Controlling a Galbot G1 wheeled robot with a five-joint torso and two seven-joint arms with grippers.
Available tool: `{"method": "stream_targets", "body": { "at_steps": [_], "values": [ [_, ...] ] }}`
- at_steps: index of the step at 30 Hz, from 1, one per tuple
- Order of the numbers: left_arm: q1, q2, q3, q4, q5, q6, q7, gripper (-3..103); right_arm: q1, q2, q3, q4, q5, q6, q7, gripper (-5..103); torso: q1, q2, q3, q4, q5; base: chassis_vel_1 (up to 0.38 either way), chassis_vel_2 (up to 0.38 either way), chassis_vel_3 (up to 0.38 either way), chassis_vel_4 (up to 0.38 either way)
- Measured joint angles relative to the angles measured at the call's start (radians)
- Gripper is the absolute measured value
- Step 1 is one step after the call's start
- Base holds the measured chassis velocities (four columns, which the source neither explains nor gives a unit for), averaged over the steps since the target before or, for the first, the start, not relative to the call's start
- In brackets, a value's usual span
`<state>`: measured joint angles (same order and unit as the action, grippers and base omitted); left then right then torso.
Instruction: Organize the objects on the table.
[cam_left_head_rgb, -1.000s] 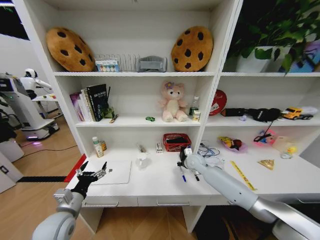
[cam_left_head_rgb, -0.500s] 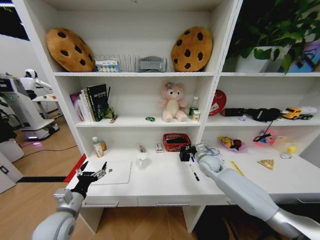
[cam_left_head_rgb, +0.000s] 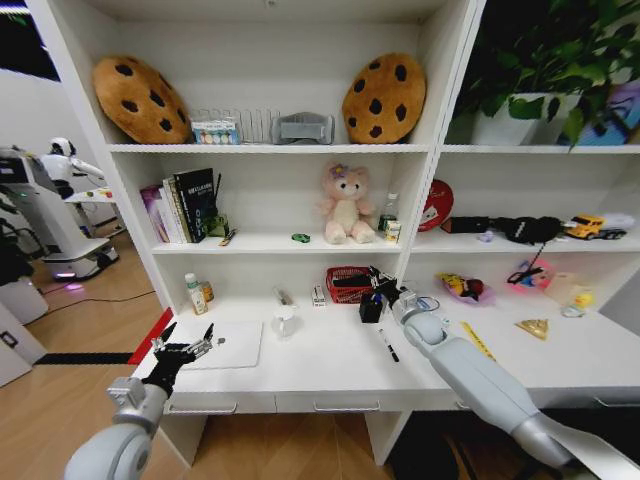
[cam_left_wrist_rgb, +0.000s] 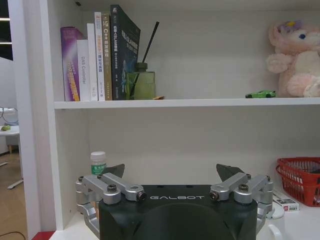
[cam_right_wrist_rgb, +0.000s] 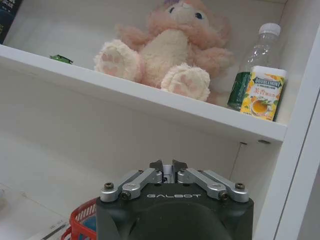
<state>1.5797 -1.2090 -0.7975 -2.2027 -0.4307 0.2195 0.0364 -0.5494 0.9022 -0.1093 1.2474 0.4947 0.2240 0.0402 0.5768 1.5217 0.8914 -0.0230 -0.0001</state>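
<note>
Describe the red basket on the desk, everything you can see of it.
The red basket is a small open mesh tray, plastic-looking, with a thicker rim. It stands upright at the back of the white desk, under the teddy's shelf. Something dark lies inside. The right gripper, fingers shut, hovers by its right edge; contact is unclear.

Bright even light, edges bowed, sharp
</note>
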Motion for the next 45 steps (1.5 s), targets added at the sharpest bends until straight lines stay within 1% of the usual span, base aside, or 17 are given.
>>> {"method": "stream_targets", "body": {
  "at_steps": [5,8,11,15,24,27,30,32,33,35,37,38,41,42,43,44,45],
  "values": [
    [0.000,0.000,0.000,0.000,0.000,0.000,0.000,100,0.006,0.014,0.001,-0.046,-0.001,0.028,-0.020,9,0.000,0.000,0.000,-0.0001,0.0001,0.000,0.000,0.000,0.000],
    [0.000,0.000,0.000,0.000,0.000,0.000,0.000,100,0.016,0.035,0.006,-0.099,-0.001,0.057,-0.046,9,0.000,0.000,0.000,-0.0001,0.0001,0.000,0.000,0.000,0.000],
    [0.000,0.000,0.000,0.000,0.000,0.000,0.000,100,0.044,0.087,0.005,-0.195,-0.003,0.117,-0.092,9,0.000,0.000,0.000,0.0000,0.0001,0.000,0.000,0.000,0.000],
    [0.000,0.000,0.000,0.000,0.000,0.000,0.000,100,0.062,0.113,0.000,-0.228,-0.013,0.142,-0.105,9,0.000,0.000,0.000,0.0001,0.0001,0.000,0.000,0.000,0.000],
    [0.000,0.000,0.000,0.000,0.000,0.000,0.000,100,0.072,0.140,-0.013,-0.242,-0.014,0.143,-0.089,9,0.000,0.000,0.000,0.0000,0.0000,0.000,0.000,0.000,0.000],
    [0.000,0.000,0.000,0.000,0.000,0.000,0.000,100,0.064,0.145,-0.016,-0.242,-0.018,0.142,-0.072,9,0.000,0.000,0.000,0.0000,0.0002,0.000,0.000,0.000,0.000],
    [0.000,0.000,0.000,0.000,0.000,0.000,0.000,100,0.054,0.146,-0.021,-0.234,-0.032,0.139,-0.032,9,0.000,0.000,0.000,0.0000,0.0002,0.000,0.000,0.000,0.000],
    [0.000,0.000,0.000,0.000,0.000,0.000,0.000,100,0.052,0.143,-0.022,-0.231,-0.036,0.137,-0.027,8,0.000,0.000,0.000,0.0000,0.0002,0.000,0.000,0.000,0.000],
    [0.000,0.000,0.000,0.000,0.000,0.000,0.000,100,0.051,0.140,-0.022,-0.231,-0.044,0.136,-0.022,13,0.000,0.000,0.000,0.0000,0.0001,0.000,0.000,0.000,0.000],
    [0.000,0.000,0.000,0.000,0.000,0.000,0.000,100,0.051,0.137,-0.023,-0.230,-0.049,0.136,-0.019,13,0.000,0.000,0.000,-0.0001,0.0001,0.000,0.000,0.000,0.000],
    [0.000,0.000,0.000,0.000,0.000,0.000,0.000,100,0.051,0.130,-0.024,-0.226,-0.054,0.135,-0.015,24,0.000,0.000,0.000,-0.0001,0.0002,0.000,0.000,0.000,0.000],
    [0.000,0.000,0.000,0.000,0.000,0.000,0.000,100,0.051,0.130,-0.024,-0.226,-0.054,0.135,-0.015,24,0.000,0.000,0.000,-0.0001,0.0002,0.000,0.000,0.000,0.000],
    [0.000,0.000,0.000,0.000,0.000,0.000,0.000,100,0.048,0.117,-0.028,-0.210,-0.054,0.133,-0.004,40,0.000,0.000,0.000,0.0000,0.0002,0.000,0.000,0.000,0.000],
    [0.000,0.000,0.000,0.000,0.000,0.000,0.000,100,0.048,0.117,-0.028,-0.210,-0.054,0.133,-0.004,40,0.000,0.000,0.000,0.0000,0.0002,0.000,0.000,0.000,0.000],
    [0.000,0.000,0.000,0.000,0.000,0.000,0.000,100,0.044,0.107,-0.030,-0.195,-0.054,0.129,0.005,45,0.000,0.000,0.000,0.0000,0.0001,0.000,0.000,0.000,0.000],
    [0.000,0.000,0.000,0.000,0.000,0.000,0.000,100,0.044,0.107,-0.030,-0.195,-0.054,0.129,0.005,45,0.000,0.000,0.000,0.0000,0.0001,0.000,0.000,0.000,0.000],
    [0.000,0.000,0.000,0.000,0.000,0.000,0.000,100,0.038,0.096,-0.033,-0.172,-0.053,0.119,0.020,50,0.000,0.000,0.000,0.0000,0.0003,0.000,0.000,0.000,0.000]
  ]
}}
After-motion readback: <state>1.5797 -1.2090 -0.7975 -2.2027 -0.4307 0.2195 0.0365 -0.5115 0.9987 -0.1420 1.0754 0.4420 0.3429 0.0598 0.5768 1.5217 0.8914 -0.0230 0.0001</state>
